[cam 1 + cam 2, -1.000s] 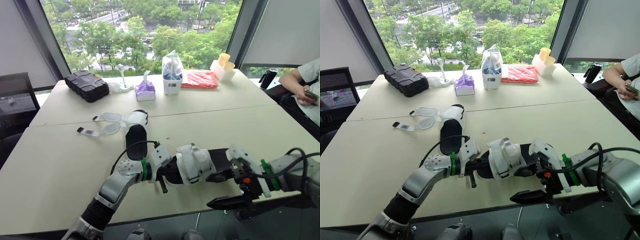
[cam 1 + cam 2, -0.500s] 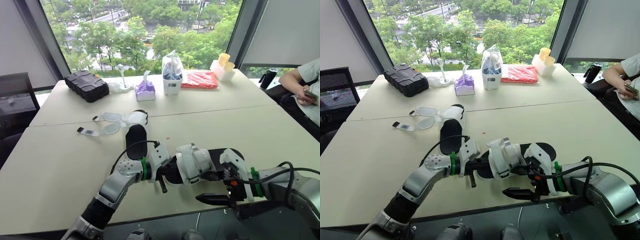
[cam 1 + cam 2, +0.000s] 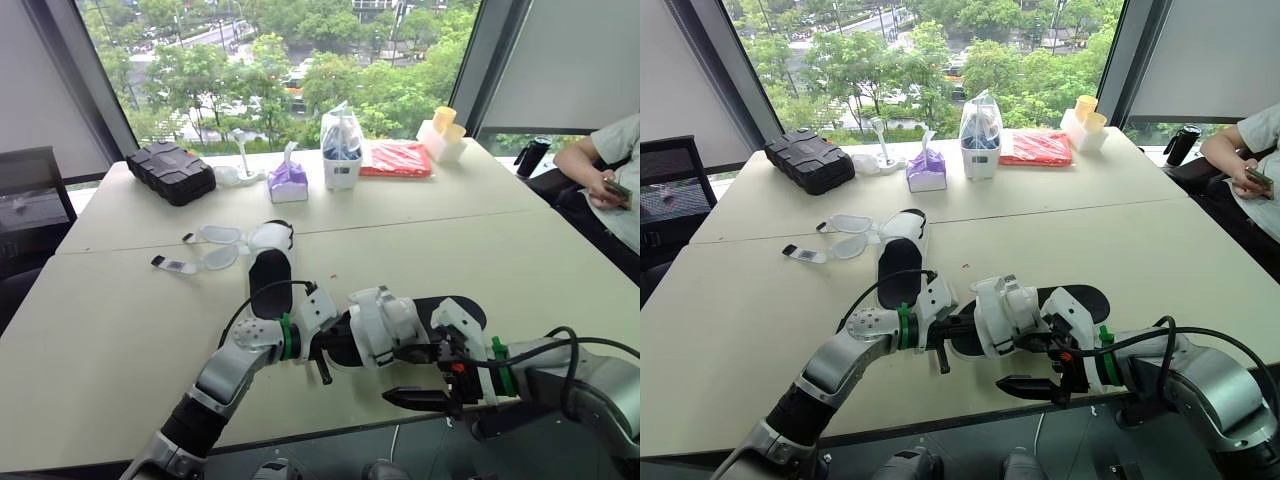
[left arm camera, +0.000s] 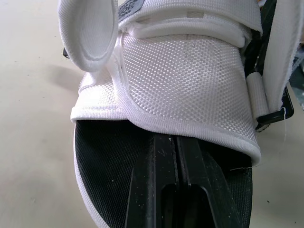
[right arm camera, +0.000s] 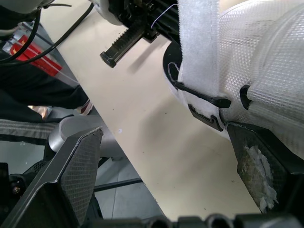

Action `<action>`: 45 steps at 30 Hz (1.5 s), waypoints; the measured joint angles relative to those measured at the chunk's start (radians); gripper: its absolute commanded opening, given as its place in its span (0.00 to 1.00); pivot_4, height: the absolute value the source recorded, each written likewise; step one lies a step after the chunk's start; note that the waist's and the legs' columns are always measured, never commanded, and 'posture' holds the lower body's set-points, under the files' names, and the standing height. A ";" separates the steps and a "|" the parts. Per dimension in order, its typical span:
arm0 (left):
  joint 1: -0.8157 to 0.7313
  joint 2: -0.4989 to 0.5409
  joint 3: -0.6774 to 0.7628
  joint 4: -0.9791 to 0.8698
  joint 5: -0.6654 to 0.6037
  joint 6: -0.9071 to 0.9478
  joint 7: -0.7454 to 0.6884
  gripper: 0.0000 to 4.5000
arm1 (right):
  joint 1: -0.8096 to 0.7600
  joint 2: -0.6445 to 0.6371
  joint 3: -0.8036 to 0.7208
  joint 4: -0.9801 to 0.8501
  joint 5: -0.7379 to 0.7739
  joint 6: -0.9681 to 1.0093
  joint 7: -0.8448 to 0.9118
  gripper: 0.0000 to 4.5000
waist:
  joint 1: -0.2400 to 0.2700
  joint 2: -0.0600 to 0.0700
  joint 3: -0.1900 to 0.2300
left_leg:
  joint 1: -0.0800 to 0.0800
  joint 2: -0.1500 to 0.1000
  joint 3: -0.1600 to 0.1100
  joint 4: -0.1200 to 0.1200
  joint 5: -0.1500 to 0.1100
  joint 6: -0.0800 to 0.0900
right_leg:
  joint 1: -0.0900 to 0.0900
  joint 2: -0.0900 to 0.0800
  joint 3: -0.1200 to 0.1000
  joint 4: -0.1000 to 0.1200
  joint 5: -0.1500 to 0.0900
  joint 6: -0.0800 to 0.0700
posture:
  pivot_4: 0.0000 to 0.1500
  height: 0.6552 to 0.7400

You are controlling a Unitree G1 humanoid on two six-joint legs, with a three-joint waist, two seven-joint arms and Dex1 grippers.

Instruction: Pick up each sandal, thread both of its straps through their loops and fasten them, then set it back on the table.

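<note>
Sandal (image 3: pixel 378 322) at the left hand (image 3: pixel 333 358): black sole, white woven-mesh upper, white straps. Second sandal (image 3: pixel 268 272) beyond that hand: likewise black and white. Tabletop (image 3: pixel 110 320): plain beige.

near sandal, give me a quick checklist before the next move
1. Is the right gripper open: ok.
2. Is the left gripper holding the near sandal firmly: cannot tell.
3. Is the white strap through its black loop: cannot tell.
4. Is the far sandal fastened: not ok, its straps lie spread on the table.
</note>
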 measured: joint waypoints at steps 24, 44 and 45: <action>0.000 -0.008 -0.001 -0.005 0.000 0.007 0.009 0.00 | -0.049 -0.027 0.086 0.125 -0.028 -0.060 0.084 0.61 | 0.003 0.000 0.000 | -0.002 0.000 -0.001 0.000 0.001 0.001 | -0.001 0.000 -0.001 0.000 0.001 -0.002 | 1.00 1.00; 0.002 -0.008 -0.001 -0.007 0.000 0.007 0.009 0.00 | -0.072 -0.007 0.088 0.144 -0.029 -0.017 0.070 0.20 | 0.003 0.000 0.000 | -0.002 0.000 -0.001 0.000 0.001 0.002 | -0.001 0.000 -0.002 0.000 0.002 -0.002 | 1.00 1.00; 0.002 -0.008 -0.001 -0.007 0.000 0.007 0.009 0.00 | -0.071 -0.007 0.090 0.141 -0.029 -0.017 0.071 0.30 | 0.003 0.000 0.000 | -0.002 0.000 -0.001 0.000 0.001 0.002 | -0.001 0.000 -0.002 0.000 0.002 -0.002 | 1.00 1.00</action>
